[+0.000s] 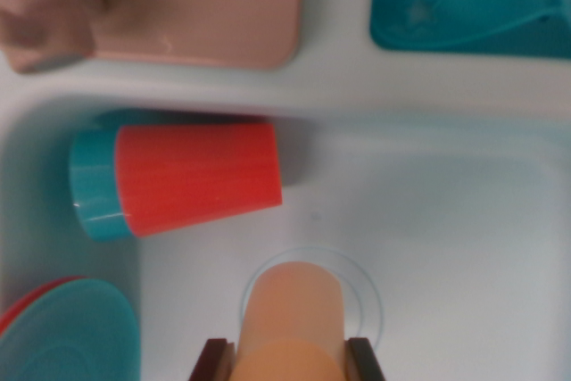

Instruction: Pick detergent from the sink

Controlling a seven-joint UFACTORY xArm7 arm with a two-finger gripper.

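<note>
On the wrist view I see my gripper at the bottom edge, its two dark fingers pressed against either side of the peach-orange detergent bottle. The bottle sits between them over the ringed drain in the pale sink. To the wrist view's left a red cup lies on its side with a teal cup nested in it. Teal and red plates sit at lower left. Above the rim are a pink board and a teal tray.
</note>
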